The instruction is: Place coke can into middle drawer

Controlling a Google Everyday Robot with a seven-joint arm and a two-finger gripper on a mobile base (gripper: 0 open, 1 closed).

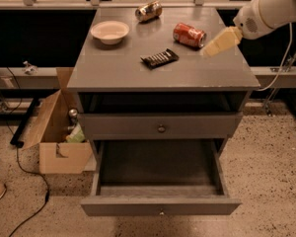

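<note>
The coke can (189,35) lies on its side on the cabinet top (187,73), at the back right. My gripper (219,42), with cream-coloured fingers, hangs just right of the can and slightly nearer the front, close to it but apart. The middle drawer (160,206), the lower knobbed one, is pulled out and its inside is bare. The upper knobbed drawer (161,126) is shut.
A white bowl (110,31) sits at the back left of the top. A brownish-gold can (148,11) lies at the back. A dark chocolate bar (159,58) lies in the middle. An open cardboard box (59,132) stands on the floor left of the cabinet.
</note>
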